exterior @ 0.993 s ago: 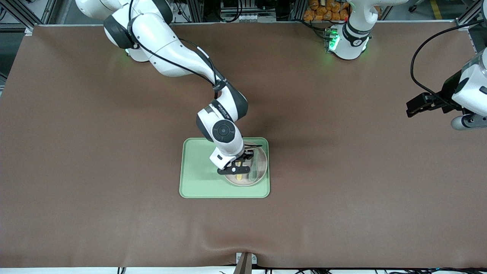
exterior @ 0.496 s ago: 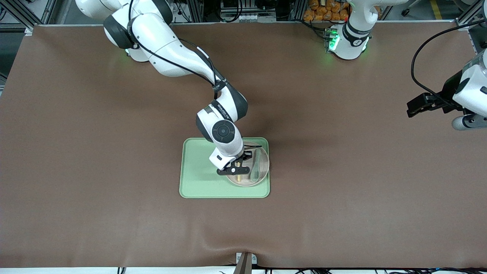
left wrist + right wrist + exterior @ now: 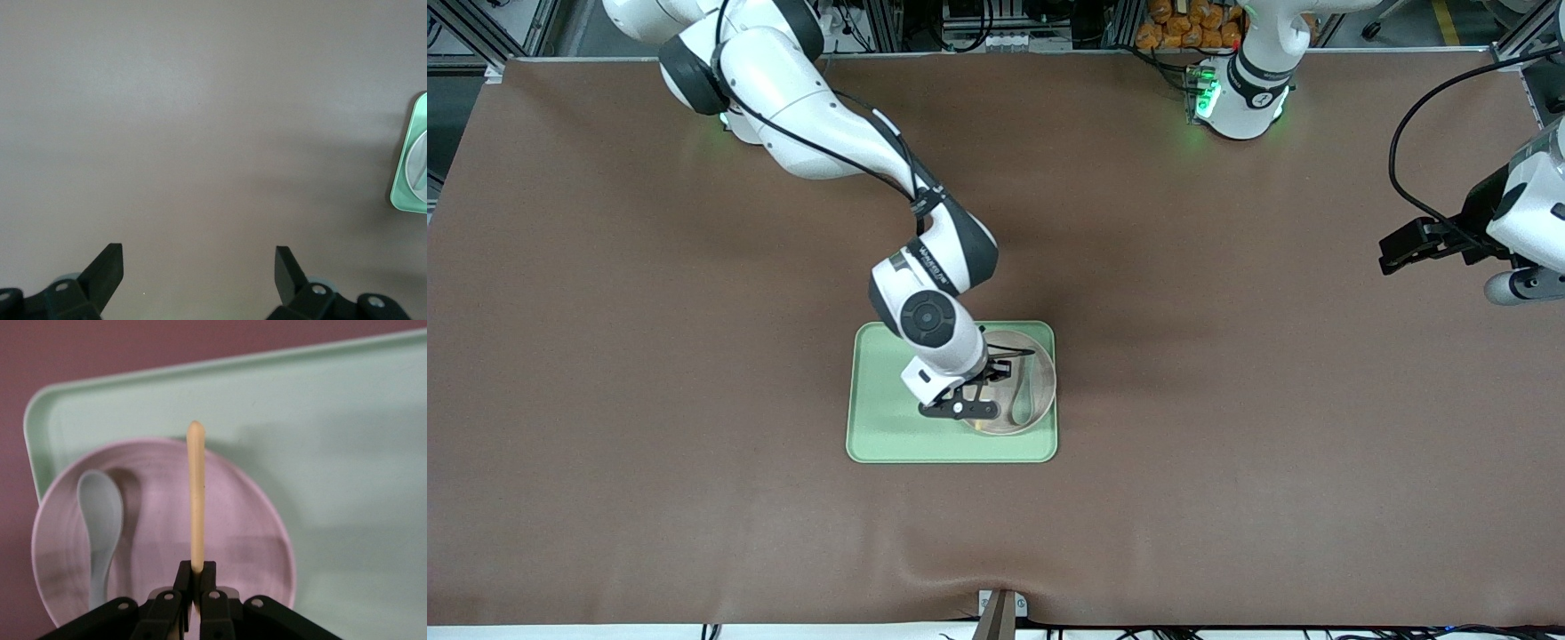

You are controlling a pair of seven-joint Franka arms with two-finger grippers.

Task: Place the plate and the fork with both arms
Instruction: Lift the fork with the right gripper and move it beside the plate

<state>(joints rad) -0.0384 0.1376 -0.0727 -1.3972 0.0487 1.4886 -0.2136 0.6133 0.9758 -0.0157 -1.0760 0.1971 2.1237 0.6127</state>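
While the left gripper (image 3: 199,277) waits spread apart over bare brown table (image 3: 1227,400) at its own end, the right arm (image 3: 845,151) leans over the green tray (image 3: 889,427), hiding part of the plate (image 3: 1040,396). That plate sits in the tray, holding a grey-green spoon (image 3: 100,520). Above it, the right gripper (image 3: 195,580) is pinched on the pale-yellow fork (image 3: 195,493), lifted clear.
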